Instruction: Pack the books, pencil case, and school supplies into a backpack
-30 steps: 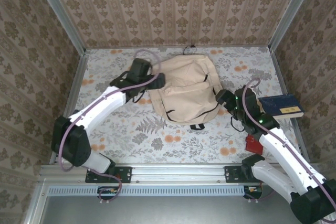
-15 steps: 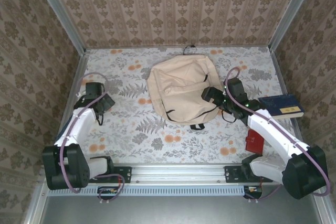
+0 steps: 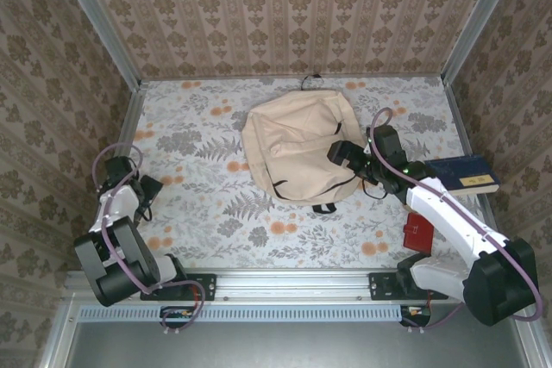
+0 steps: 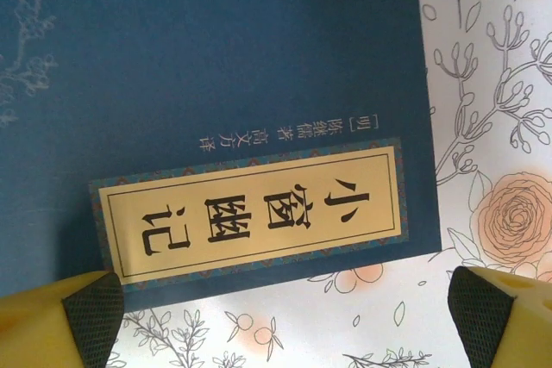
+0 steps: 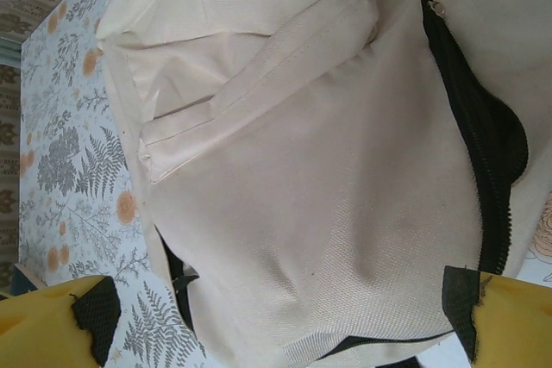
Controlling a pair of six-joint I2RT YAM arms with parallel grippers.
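1 beige backpack (image 3: 293,140), black zippers; 2 navy books (image 4: 216,66), yellow labels.

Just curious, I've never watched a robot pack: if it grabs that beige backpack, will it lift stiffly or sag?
Probably sag: the backpack lies flat with soft creases. It looks empty, so it is likely light. The partly open zipper suggests the mouth would droop.
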